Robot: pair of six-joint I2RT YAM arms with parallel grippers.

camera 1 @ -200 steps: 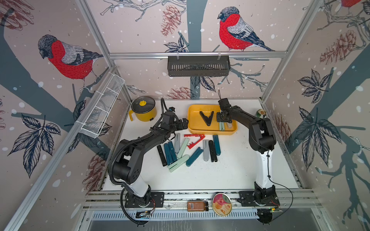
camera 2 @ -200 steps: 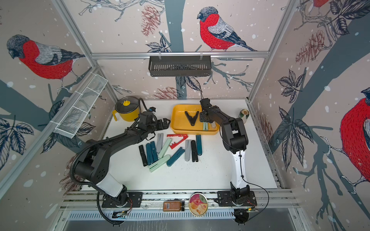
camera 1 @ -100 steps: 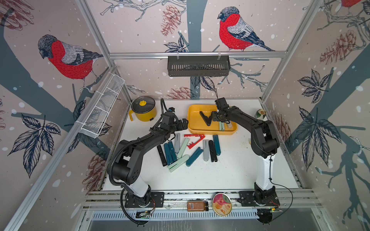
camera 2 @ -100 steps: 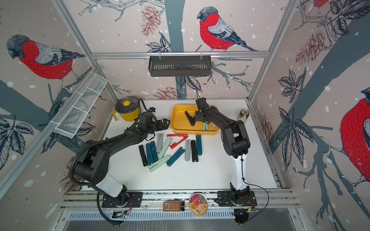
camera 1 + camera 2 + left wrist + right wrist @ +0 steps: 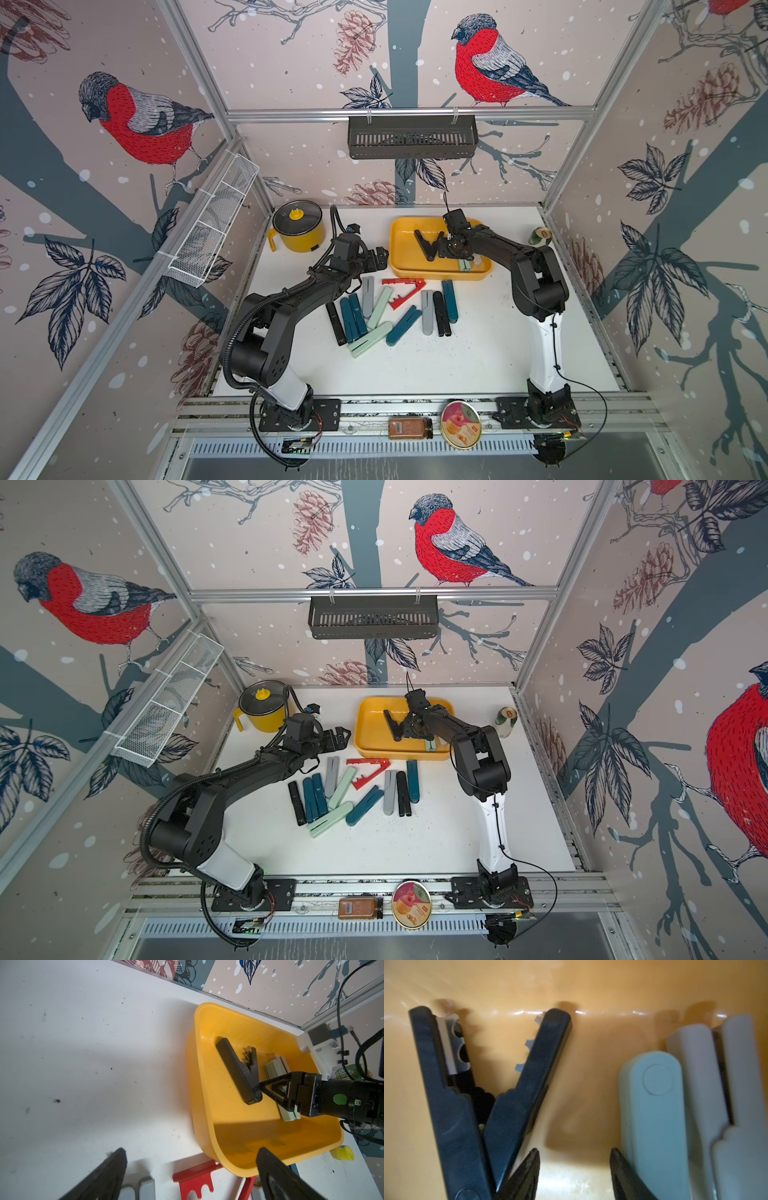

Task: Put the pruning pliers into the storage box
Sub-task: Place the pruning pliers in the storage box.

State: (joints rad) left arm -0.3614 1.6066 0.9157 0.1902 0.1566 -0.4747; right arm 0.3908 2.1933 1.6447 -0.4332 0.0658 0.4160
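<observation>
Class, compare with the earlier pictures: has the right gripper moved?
Yes. The right gripper has shifted across the yellow box, away from the mint pliers toward the open black pliers.

The right arm [image 5: 498, 249] hides most of the mint pliers [image 5: 464, 266] in the box [image 5: 405, 253]; the blurred right wrist view crops the black pliers [image 5: 452, 1115] at the hinge.

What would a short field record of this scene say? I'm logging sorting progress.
storage box: yellow tray, back of table
in box: black pruning pliers spread in a V; mint pliers; pale pliers
on table: red pliers spread open; cluster of closed pliers, teal, grey, mint, black
right gripper: open, low in box, between black and mint pliers
left gripper: open, empty, beside box
</observation>
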